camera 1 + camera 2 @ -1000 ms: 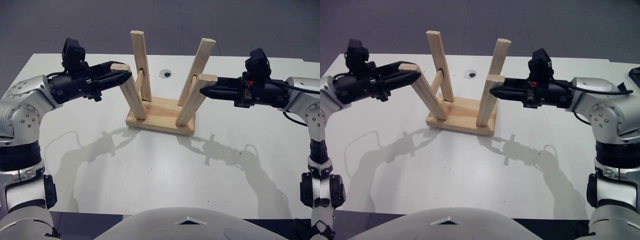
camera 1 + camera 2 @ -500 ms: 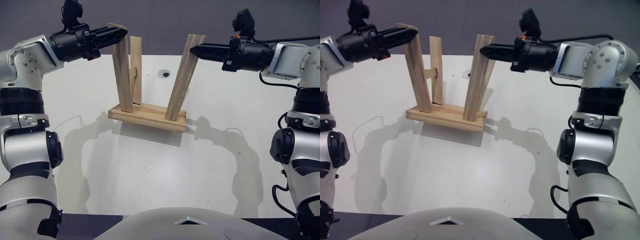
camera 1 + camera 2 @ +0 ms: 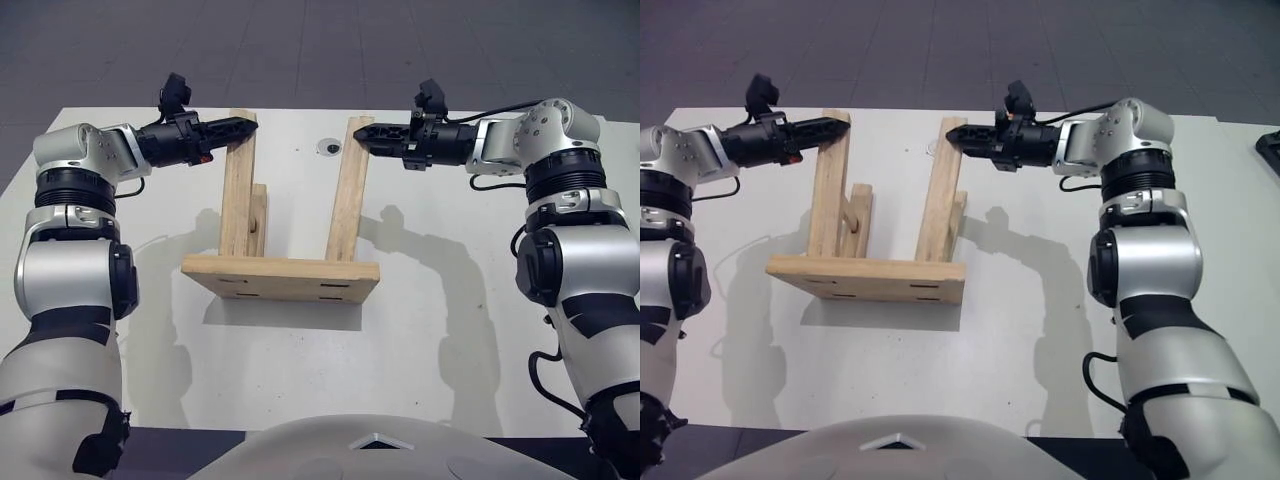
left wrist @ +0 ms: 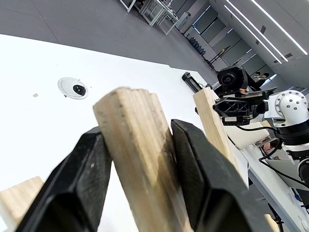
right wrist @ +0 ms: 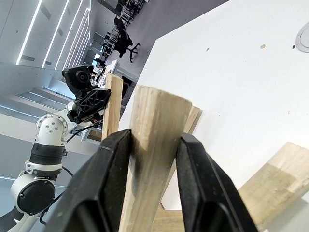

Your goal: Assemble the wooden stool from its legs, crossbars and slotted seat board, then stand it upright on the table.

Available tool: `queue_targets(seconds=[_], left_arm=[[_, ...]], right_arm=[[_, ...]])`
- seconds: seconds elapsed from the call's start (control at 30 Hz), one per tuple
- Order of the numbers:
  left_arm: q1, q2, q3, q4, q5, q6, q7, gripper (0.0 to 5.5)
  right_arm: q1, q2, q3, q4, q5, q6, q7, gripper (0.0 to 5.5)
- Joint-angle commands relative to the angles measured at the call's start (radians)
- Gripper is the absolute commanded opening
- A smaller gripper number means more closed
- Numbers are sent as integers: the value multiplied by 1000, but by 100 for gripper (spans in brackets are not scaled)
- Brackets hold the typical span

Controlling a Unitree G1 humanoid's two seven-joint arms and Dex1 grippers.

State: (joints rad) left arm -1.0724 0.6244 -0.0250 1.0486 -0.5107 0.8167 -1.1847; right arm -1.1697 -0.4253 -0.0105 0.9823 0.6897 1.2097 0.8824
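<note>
Left end effector (image 3: 249, 124) grips one stool leg (image 3: 238, 195) (right end effector (image 3: 361, 130) another).

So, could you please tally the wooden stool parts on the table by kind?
Seat board: 1
Legs: 4
Crossbar: 1 in sight, between the left pair of legs
Total: 6

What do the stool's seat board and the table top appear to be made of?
Seat board: pale wood, seemingly unvarnished; grain lines show, with no gloss. Table top: smooth white matte surface, possibly laminate or paint; it takes soft shadows and gives no reflections.
</note>
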Motion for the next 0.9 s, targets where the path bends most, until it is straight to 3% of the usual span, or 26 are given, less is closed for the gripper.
queue_targets(seconds=[0.03,0.4,0.63,0.8,0.9], left_arm=[[95,-163,-107,-19,110,-52,-49,224],[82,-149,24,83,125,-135,41,408],[62,-126,110,81,102,-125,6,529],[58,-109,149,70,102,-120,-16,540],[50,-98,177,72,97,-126,-9,540]], right_arm=[[-12,107,145,13,-178,-36,-41,208],[-16,115,80,89,-246,-91,12,365],[13,95,21,57,-246,-100,38,474],[19,91,-22,66,-252,-106,21,538],[24,89,-47,62,-250,-112,15,538]])
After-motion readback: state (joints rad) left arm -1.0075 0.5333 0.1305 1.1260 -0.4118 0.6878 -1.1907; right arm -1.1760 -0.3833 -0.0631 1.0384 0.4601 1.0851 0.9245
